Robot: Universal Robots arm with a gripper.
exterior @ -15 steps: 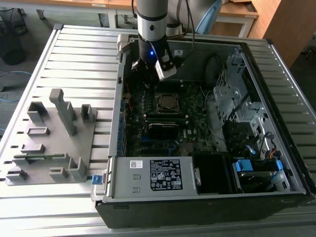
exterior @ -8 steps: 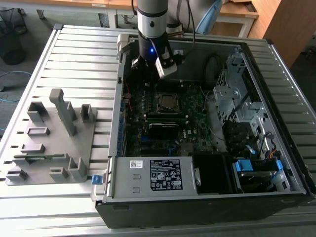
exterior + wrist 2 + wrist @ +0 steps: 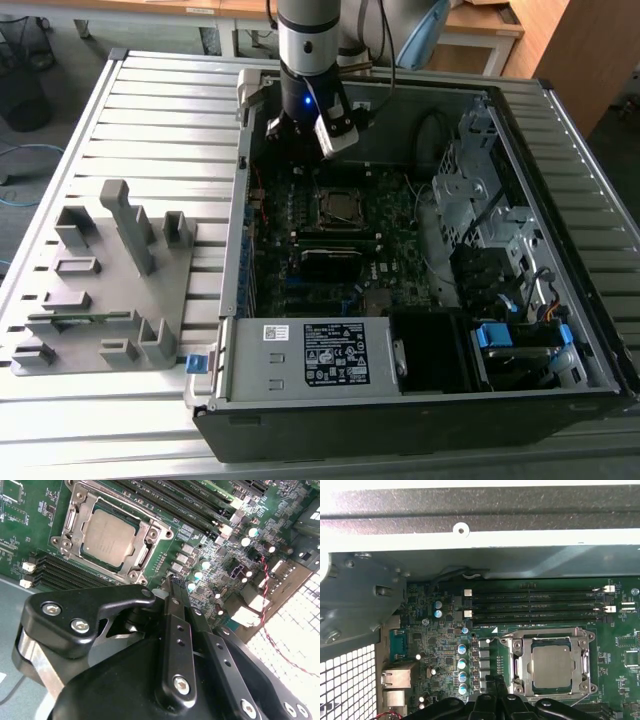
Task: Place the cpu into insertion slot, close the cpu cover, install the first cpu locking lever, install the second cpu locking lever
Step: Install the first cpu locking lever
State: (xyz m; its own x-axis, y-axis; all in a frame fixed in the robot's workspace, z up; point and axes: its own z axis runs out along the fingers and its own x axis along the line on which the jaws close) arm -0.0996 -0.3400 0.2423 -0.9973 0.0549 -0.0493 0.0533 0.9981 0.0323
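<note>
The cpu (image 3: 340,207) (image 3: 109,532) (image 3: 551,666) lies flat in the insertion slot (image 3: 60,542) (image 3: 585,636) on the green motherboard. Its dull silver top faces up. The cpu cover (image 3: 146,539) (image 3: 518,666) lies down around the chip's edges as a silvery frame. My gripper (image 3: 300,138) (image 3: 168,582) (image 3: 495,682) hangs inside the open computer case. It is above the board, beside the socket and toward the case's back wall. The black fingers (image 3: 177,630) meet at their tips and hold nothing.
Black memory slots (image 3: 535,607) run beside the socket. A black heatsink (image 3: 335,262) and the power supply (image 3: 320,350) lie toward the case front. A metal drive cage (image 3: 470,180) fills the exterior view's right. A grey parts fixture (image 3: 110,280) stands on the slatted table.
</note>
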